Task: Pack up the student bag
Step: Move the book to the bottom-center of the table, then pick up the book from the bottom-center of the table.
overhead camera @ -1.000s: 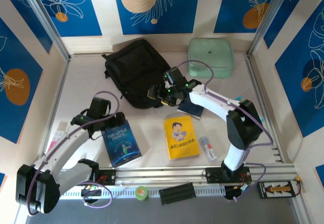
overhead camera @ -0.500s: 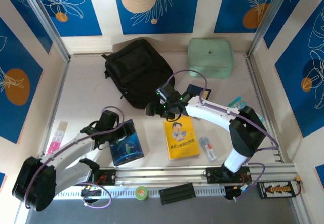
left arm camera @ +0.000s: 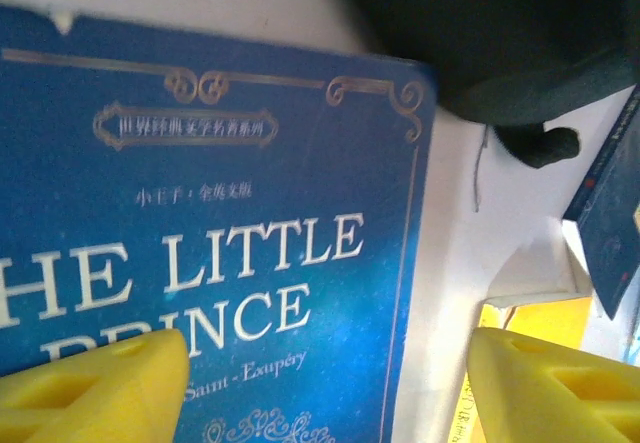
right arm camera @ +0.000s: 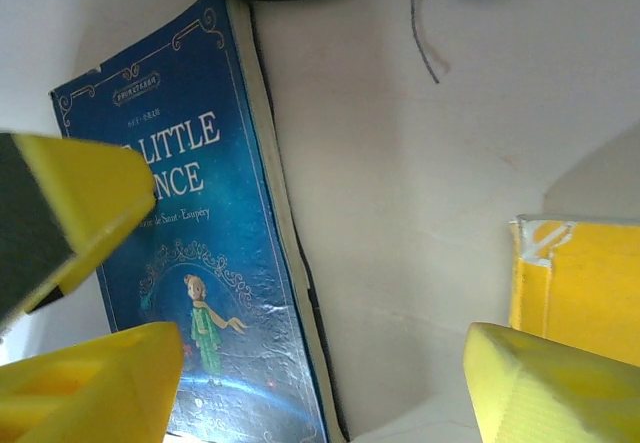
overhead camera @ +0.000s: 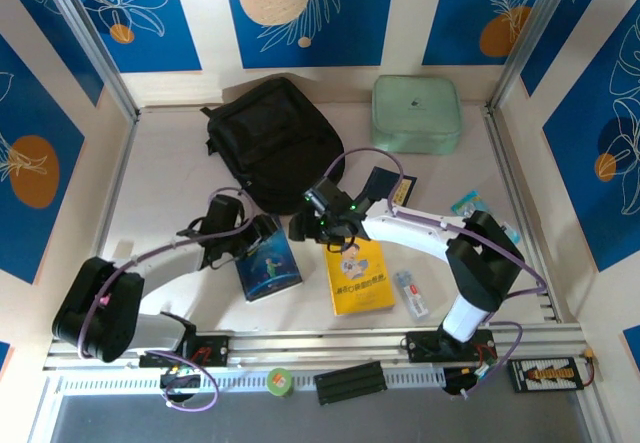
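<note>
L end effector (left arm camera: 330, 363) apart over blue book (overhead camera: 270, 268), prob to slide it to student bag (overhead camera: 275, 143) | R end effector (right arm camera: 325, 363) apart, near bag edge, prob assisting

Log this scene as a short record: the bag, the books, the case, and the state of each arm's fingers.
bag: black student bag, lying flat at far centre
book 1: The Little Prince, blue cover up, flat, just nearer than the bag
book 2: yellow book, flat, to the right of the blue one
case: mint case, far right, apart from the bag
left arm: left gripper, fingers part open above the blue book's edge
right arm: right gripper, fingers part open over the gap between the two books
</note>
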Available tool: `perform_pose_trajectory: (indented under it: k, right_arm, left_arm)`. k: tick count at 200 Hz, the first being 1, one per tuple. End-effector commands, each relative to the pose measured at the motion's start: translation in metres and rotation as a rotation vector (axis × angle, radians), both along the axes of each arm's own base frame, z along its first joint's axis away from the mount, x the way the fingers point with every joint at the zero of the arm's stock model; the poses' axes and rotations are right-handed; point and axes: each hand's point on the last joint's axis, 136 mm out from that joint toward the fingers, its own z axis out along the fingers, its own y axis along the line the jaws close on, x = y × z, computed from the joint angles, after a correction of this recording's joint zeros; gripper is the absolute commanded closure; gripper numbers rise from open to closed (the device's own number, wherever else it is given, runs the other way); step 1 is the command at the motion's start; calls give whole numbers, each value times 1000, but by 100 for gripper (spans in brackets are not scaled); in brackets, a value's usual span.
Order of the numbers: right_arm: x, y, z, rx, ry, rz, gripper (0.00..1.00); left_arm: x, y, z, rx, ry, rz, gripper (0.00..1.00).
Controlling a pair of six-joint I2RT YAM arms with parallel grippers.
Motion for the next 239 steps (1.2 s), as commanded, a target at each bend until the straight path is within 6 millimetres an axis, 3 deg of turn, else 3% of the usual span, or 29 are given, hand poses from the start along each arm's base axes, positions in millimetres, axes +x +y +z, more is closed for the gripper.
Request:
perform_pose_trajectory:
  k: [1,33,57,79,108,126,167,225,239]
  right_arm:
    - [4,19,4,-4,-51,36,26]
    - [2,31,-11,-32,-12,52,30]
    - [-1,40,-22,-31,31,73,35]
    - [-6,46,-33,-42,72,105,41]
    - [-10,45,-50,-84,122,116,49]
    - [-11,45,-58,-96,135,122,54]
    - [-11,42,-77,-147,147,142,67]
    - [-13,30,-89,-184,165,132,74]
    - [-13,30,-92,-180,165,132,76]
  left_arm:
    - [4,2,27,18,-57,-114,24]
    - [-14,48,26,161,-41,-97,14]
    - [-27,72,23,276,-29,-114,0]
    - [-38,82,19,326,-14,-107,0]
    - [-52,80,6,276,8,-83,0]
    - [-58,72,-1,223,22,-97,4]
    - [-70,61,-10,163,91,-145,24]
    - [-77,52,-27,112,148,-176,39]
    - [-77,51,-30,109,157,-182,47]
